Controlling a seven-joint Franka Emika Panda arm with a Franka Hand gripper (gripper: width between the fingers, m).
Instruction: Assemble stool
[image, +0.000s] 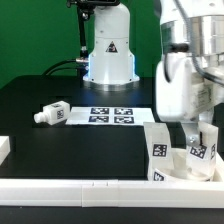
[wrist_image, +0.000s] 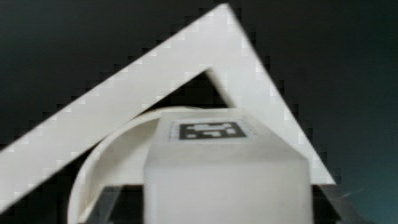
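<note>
My gripper is shut on a chunky white leg at the exterior view's right, holding it upright over the round white seat. A second leg stands upright at the seat's edge beside it. A third leg lies loose on the black table at the left. In the wrist view the held leg fills the space between my gripper's fingers, its square tag facing the camera. The seat's curved rim shows behind it.
The marker board lies mid-table in front of the robot base. A long white rail runs along the front edge. In the wrist view white rails meet in a corner around the seat.
</note>
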